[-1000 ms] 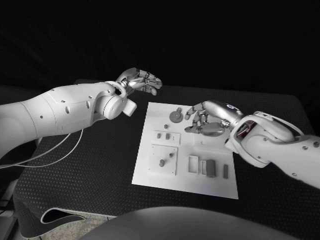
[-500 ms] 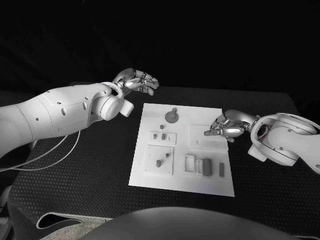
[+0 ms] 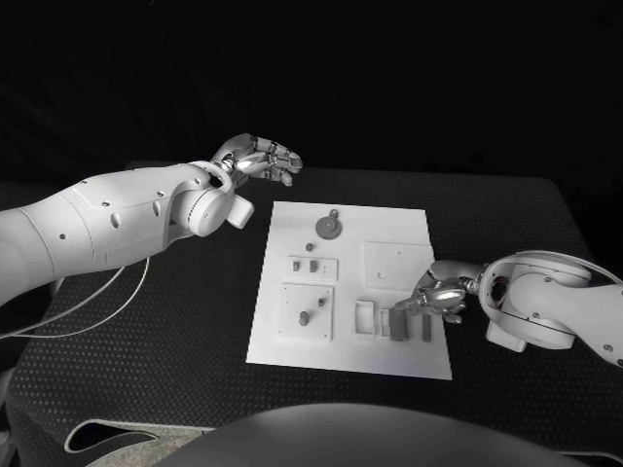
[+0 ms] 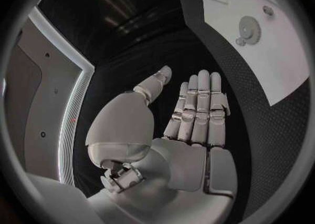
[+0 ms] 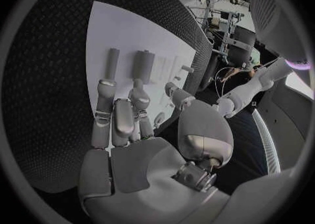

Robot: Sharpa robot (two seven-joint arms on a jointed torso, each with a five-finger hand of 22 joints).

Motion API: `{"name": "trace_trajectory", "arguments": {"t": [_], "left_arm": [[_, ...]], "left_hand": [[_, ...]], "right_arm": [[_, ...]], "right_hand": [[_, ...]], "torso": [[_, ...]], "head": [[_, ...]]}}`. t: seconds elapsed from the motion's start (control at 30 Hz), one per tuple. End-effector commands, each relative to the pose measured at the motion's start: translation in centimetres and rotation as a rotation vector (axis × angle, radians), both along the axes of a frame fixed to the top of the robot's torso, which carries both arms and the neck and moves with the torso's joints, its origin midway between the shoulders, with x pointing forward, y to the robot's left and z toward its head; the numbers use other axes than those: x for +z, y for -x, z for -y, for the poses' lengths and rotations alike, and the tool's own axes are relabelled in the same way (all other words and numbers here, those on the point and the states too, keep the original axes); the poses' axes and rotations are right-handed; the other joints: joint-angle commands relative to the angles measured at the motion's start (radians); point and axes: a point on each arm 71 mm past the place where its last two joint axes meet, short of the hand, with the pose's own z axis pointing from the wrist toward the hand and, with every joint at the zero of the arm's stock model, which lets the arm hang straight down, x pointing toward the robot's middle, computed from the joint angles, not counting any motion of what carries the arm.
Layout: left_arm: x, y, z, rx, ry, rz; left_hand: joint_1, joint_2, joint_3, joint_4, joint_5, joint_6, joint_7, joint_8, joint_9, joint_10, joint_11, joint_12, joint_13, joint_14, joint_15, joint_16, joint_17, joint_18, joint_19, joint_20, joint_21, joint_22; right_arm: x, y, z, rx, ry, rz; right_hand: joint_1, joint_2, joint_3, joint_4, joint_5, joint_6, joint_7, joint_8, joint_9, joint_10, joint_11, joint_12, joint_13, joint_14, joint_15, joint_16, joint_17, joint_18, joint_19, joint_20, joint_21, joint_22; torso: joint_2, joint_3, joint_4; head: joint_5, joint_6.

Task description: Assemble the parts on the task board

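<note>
We saw the right hand (image 3: 438, 297) empty, fingers apart, above grey parts (image 3: 407, 326) lying lengthwise near the task board (image 3: 396, 233) front edge; left hand (image 3: 260, 158) apparently flat, empty.

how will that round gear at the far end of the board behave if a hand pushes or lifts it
The gear looks flat and stiff, so it would probably slide on the smooth task board rather than tip. Lying flat, it may be awkward to pinch. The open left hand is nearest.
</note>
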Motion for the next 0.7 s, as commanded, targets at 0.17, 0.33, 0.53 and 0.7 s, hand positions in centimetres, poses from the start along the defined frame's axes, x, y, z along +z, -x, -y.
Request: {"name": "trace_trajectory", "arguments": {"t": [0.17, 0.33, 0.53, 0.7], "left_arm": [[0.1, 0.0, 0.2, -0.014, 0.013, 0.005], [0.1, 0.0, 0.3, -0.015, 0.014, 0.005], [0.1, 0.0, 0.1, -0.013, 0.013, 0.004], [0.1, 0.0, 0.0, -0.012, 0.012, 0.003]], "left_hand": [[-0.007, 0.004, -0.005, 0.001, 0.004, -0.009, -0.001, 0.003, -0.001, -0.004, -0.002, 0.000, -0.001, 0.008, -0.003, -0.006, 0.002, 0.000, -0.003, 0.003, 0.002, -0.002], [-0.007, 0.004, -0.005, 0.001, 0.004, -0.009, -0.001, 0.003, -0.001, -0.004, -0.002, 0.000, -0.001, 0.008, -0.003, -0.007, 0.002, 0.000, -0.003, 0.003, 0.002, -0.002], [-0.007, 0.004, -0.005, 0.001, 0.004, -0.009, -0.001, 0.003, -0.001, -0.004, -0.002, 0.000, -0.002, 0.008, -0.002, -0.007, 0.002, 0.000, -0.003, 0.003, 0.002, -0.002], [-0.008, 0.004, -0.005, 0.001, 0.004, -0.009, -0.001, 0.003, -0.002, -0.004, -0.002, 0.000, -0.002, 0.008, -0.002, -0.007, 0.003, 0.000, -0.003, 0.003, 0.002, -0.002]], "right_arm": [[-0.6, 0.0, -0.3, 0.006, 0.051, -0.012], [-1.3, -0.2, -0.3, -0.005, 0.074, -0.010], [-2.3, 0.0, -0.3, 0.001, 0.114, -0.043], [-2.8, 0.4, -0.7, 0.018, 0.115, -0.071]], "right_hand": [[-0.015, -0.003, 0.004, 0.006, 0.000, 0.017, 0.009, 0.001, 0.003, 0.006, 0.002, 0.006, 0.002, 0.009, 0.000, 0.004, 0.003, 0.019, -0.002, -0.005, 0.009, 0.025], [-0.020, -0.001, 0.005, 0.007, 0.000, 0.017, 0.009, -0.001, 0.004, 0.008, 0.002, 0.010, 0.005, 0.009, 0.000, 0.004, 0.005, 0.019, -0.003, -0.006, 0.012, 0.024], [-0.031, -0.004, 0.005, 0.009, 0.000, 0.014, 0.011, -0.006, 0.004, 0.005, 0.004, 0.008, 0.006, 0.007, 0.001, 0.003, 0.004, 0.019, -0.007, -0.006, 0.015, 0.024], [-0.034, -0.004, 0.007, 0.009, 0.000, 0.013, 0.011, -0.008, 0.004, 0.003, 0.004, 0.007, 0.006, 0.004, 0.002, 0.002, 0.001, 0.019, -0.009, -0.006, 0.016, 0.024]], "torso": [[0.002, -0.0013, 0.0047], [0.003, -0.0018, 0.0059], [0.003, -0.0012, 0.0054], [0.002, -0.0008, 0.0033]], "head": [[-0.003, 0.000], [-0.001, 0.000], [0.002, 0.000], [0.006, 0.000]]}}
